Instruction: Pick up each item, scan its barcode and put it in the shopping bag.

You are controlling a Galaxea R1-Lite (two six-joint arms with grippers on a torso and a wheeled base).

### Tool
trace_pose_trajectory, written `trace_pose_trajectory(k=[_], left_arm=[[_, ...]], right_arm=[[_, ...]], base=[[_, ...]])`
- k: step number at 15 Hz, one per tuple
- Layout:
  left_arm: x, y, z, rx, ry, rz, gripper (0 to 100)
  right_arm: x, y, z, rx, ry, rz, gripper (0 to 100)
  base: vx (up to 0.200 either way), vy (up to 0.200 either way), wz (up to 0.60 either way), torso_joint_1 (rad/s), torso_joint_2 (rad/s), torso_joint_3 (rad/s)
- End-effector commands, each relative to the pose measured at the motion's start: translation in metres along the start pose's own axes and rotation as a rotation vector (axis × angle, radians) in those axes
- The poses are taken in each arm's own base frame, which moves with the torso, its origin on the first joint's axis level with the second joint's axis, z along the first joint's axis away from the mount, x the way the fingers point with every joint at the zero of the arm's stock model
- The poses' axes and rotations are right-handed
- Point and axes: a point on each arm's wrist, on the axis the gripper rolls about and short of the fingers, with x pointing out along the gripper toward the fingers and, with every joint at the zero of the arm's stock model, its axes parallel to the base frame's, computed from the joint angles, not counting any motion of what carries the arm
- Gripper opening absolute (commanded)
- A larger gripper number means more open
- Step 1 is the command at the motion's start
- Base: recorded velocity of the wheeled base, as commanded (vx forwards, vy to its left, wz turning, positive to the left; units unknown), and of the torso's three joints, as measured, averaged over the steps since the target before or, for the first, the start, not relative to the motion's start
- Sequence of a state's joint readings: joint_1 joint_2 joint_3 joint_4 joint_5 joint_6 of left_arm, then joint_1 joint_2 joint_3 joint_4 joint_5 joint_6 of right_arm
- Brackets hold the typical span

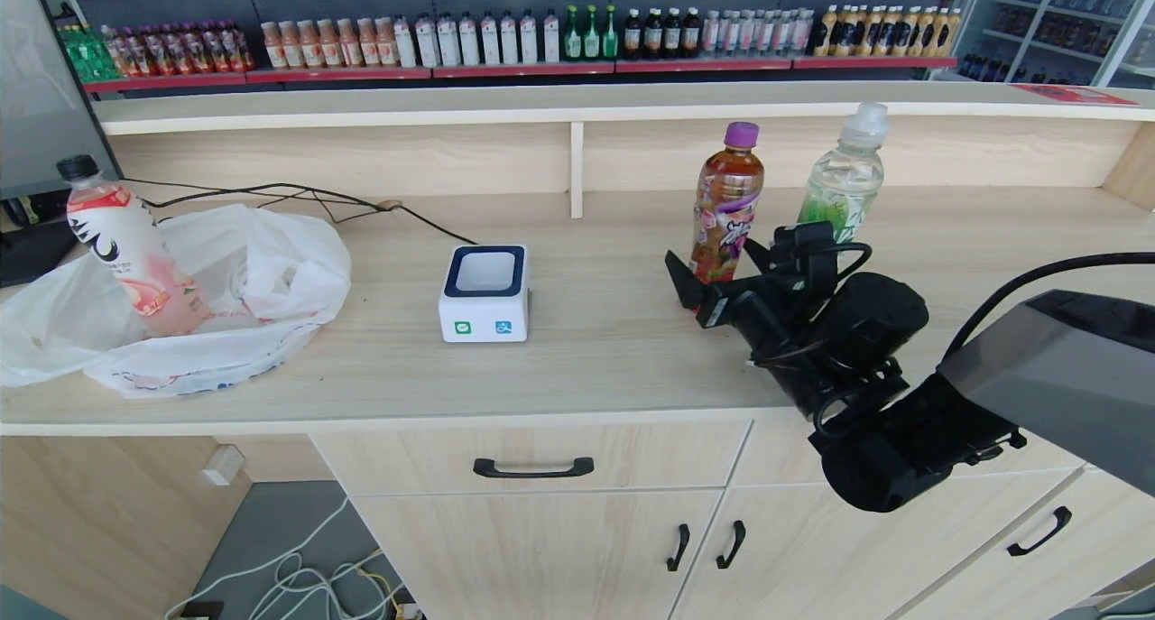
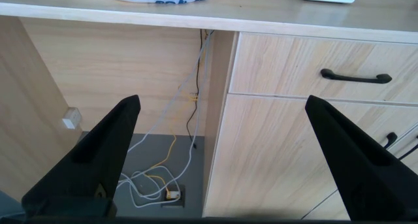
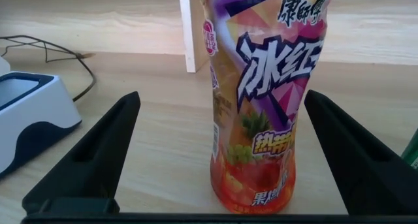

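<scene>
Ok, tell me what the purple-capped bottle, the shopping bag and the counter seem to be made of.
The purple-capped bottle: likely clear plastic, glossy; amber drink shows through above a printed sleeve.
The shopping bag: thin whitish plastic film, crumpled and half see-through.
The counter: pale wood-grain surface, matte; solid wood or laminate cannot be told.

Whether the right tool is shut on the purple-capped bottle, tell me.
No, the right tool stands open, not touching the purple-capped bottle.
</scene>
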State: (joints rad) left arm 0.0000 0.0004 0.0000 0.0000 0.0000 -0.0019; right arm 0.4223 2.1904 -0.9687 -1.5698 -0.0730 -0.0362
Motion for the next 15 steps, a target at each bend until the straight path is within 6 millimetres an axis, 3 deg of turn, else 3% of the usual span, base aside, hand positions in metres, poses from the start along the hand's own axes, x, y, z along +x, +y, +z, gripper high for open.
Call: trace_pose_trajectory(k=[1,5,15], left_arm=[[0.000,0.000,0.000,-0.001,0.000,0.000,100],[0.000,0.000,0.000,-0.001,0.000,0.000,100],[0.000,0.000,0.000,0.000,0.000,0.000,100]], right_arm=[[0.003,-0.006,0.000,-0.007,-0.009,-0.013,100],[0.004,-0.028,0.000,-0.031,-0.011,-0.029,100],[0.029,-0.024,0.007,-0.030,-0.007,-0.008,100]], base=[[0.000,0.000,0.00,0.000,0.00,0.000],[0.000,0.000,0.00,0.000,0.00,0.000],[0.000,0.000,0.00,0.000,0.00,0.000]])
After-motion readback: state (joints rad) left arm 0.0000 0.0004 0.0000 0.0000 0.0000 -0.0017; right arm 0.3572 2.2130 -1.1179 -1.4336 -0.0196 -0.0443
